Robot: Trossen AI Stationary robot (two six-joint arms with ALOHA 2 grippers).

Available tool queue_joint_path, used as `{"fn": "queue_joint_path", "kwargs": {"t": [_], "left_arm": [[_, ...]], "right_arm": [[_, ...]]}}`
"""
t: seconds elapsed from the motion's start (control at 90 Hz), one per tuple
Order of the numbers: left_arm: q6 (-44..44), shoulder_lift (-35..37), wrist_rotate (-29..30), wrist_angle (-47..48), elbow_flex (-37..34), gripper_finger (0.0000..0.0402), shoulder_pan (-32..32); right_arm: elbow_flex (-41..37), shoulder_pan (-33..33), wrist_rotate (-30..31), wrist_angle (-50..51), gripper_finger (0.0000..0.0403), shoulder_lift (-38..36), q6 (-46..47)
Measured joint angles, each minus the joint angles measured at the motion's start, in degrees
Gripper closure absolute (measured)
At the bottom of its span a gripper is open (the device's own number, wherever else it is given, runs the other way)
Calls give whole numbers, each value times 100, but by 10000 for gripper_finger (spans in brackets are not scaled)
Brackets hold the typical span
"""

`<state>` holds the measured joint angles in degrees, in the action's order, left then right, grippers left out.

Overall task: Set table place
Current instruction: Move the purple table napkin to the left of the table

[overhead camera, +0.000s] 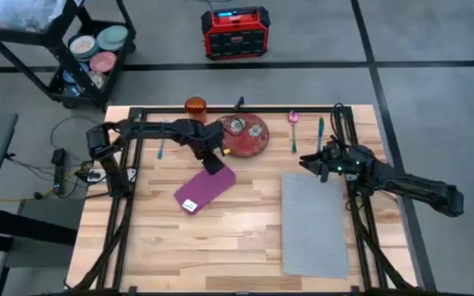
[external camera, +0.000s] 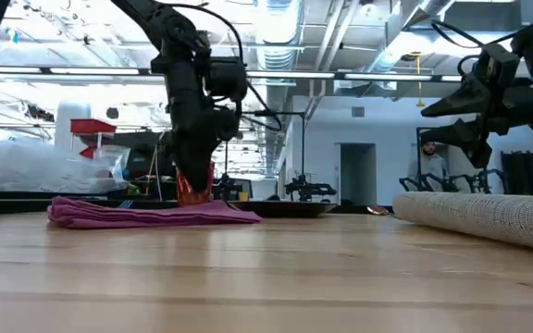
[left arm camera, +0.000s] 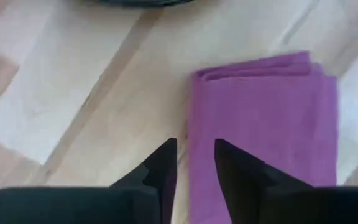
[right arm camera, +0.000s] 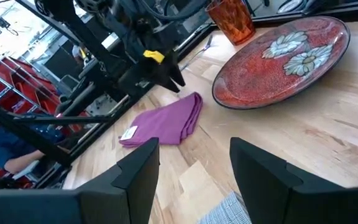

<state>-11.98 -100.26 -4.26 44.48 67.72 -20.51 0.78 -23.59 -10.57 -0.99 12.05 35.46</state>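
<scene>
Purple napkin (overhead camera: 206, 190) on pale wood table (overhead camera: 245, 247). Red plate (right arm camera: 281, 61) with white flowers, orange cup (right arm camera: 231, 19) behind. Grey placemat (overhead camera: 313, 222).

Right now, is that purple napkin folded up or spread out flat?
Folded. The purple napkin lies on the table as a compact rectangle with stacked layered edges showing, and the left end effector hangs over one edge of it.

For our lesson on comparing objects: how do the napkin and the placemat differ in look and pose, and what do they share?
The napkin is purple; the placemat is grey. The napkin is folded and lies askew to the table edges; the placemat lies spread out and roughly square with them. The napkin is much smaller than the placemat. The left gripper is at the napkin's edge; the right gripper is open just beyond the placemat's far end. Both lie flat on the table.
</scene>
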Motion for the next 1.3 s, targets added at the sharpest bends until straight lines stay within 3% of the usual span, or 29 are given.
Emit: {"fn": "queue_joint_path", "kwargs": {"t": [0.367, 0.756, 1.3], "left_arm": [[-38, -25, 478, -206, -2, 222, -7], [-132, -24, 493, -397, -57, 218, -9], [-290, -738, 409, -613, -33, 221, 151]], "right_arm": [[0, 0, -2, 0, 218, 0, -142], [0, 0, -2, -2, 218, 0, -142], [2, 0, -7, -4, 218, -5, -146]]}}
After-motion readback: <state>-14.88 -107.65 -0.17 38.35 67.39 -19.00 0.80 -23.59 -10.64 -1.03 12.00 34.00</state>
